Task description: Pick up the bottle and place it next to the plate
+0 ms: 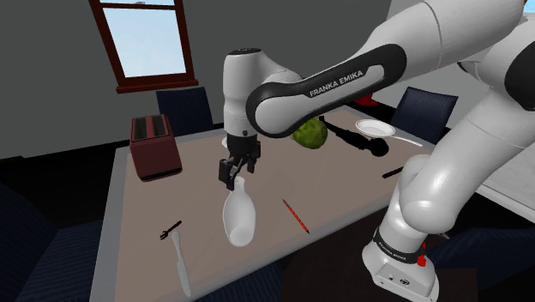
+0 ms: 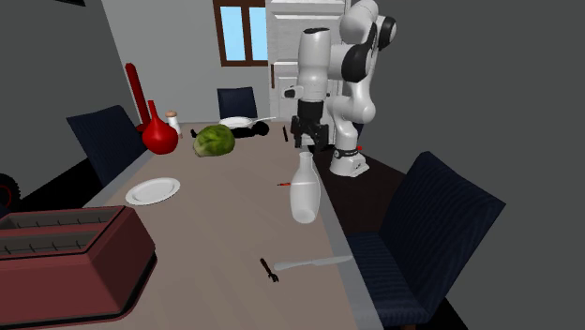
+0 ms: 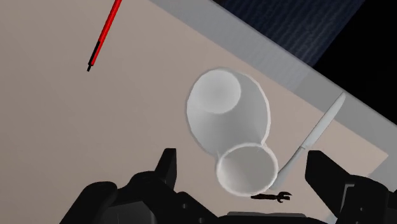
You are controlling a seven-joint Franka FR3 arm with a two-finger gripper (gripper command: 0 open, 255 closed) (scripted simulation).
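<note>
The white bottle [image 1: 238,214] stands upright near the desk's [image 1: 137,223] edge, between a red pen [image 1: 296,215] and a knife [image 1: 180,262]. The jaws hang just above its neck, spread wide and holding nothing. In the wrist view the bottle's mouth shows between the two fingers [image 3: 167,168], and neither touches it. A white plate [image 2: 153,191] lies well apart across the desk, near a dark red toaster [image 1: 154,146].
</note>
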